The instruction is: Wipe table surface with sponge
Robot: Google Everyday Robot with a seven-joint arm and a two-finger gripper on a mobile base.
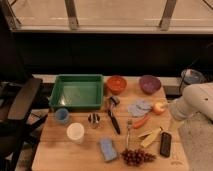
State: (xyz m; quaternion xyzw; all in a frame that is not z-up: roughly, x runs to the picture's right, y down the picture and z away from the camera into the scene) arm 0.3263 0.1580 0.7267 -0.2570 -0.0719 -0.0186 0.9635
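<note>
The blue sponge (107,149) lies flat on the light tan wooden table surface (55,150), near the front edge and a little left of the middle. My white arm (197,102) reaches in from the right. Its gripper (173,125) hangs at the table's right edge, beside the apple (159,107) and farther back than the black phone (165,144). The gripper is far to the right of the sponge and apart from it.
On the table are a green tray (77,91), an orange bowl (116,84), a purple bowl (149,83), a blue cup (62,115), a white cup (75,132), a black brush (114,119), pale blue-grey flat pieces (138,106), a carrot (141,121) and grapes (136,157). A dark chair (22,100) stands on the left.
</note>
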